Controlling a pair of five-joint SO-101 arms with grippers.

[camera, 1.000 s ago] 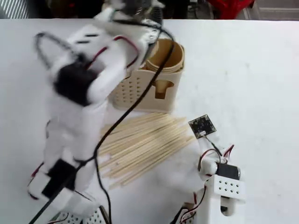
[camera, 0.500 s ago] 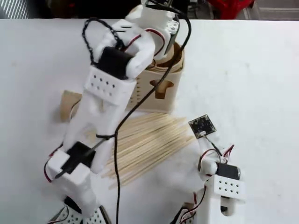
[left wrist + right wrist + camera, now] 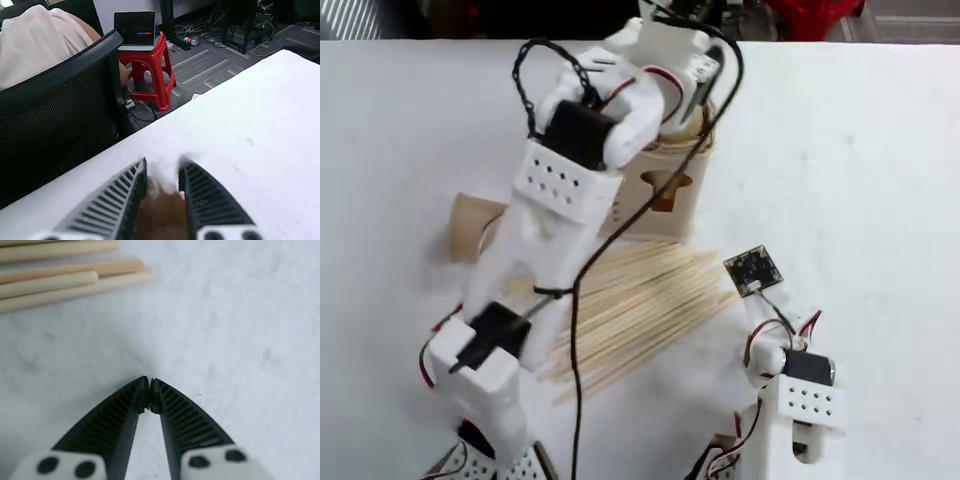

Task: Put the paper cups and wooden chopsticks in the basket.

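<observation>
My left gripper [image 3: 162, 169] is shut on a brown paper cup [image 3: 160, 215] that sits between its ribbed fingers. In the high view the left gripper [image 3: 703, 88] hangs over the far rim of the cream basket [image 3: 660, 200], where stacked paper cups [image 3: 682, 135] stand inside. Another paper cup [image 3: 470, 225] lies on its side on the table, left of the basket. A pile of wooden chopsticks [image 3: 630, 300] is spread in front of the basket. The right gripper [image 3: 149, 383] is shut with nothing in it, just above the table near the chopstick ends [image 3: 75, 277].
The right arm [image 3: 795, 395] is folded at the table's near edge, right of the chopsticks. A black office chair [image 3: 65, 115] and a red stool [image 3: 150, 70] stand beyond the table's far edge. The white table [image 3: 840, 170] is bare to the right.
The left arm has swung right and further out over the basket with the cup. That uncovered the cup lying on the table at the left. The right arm kept still.
</observation>
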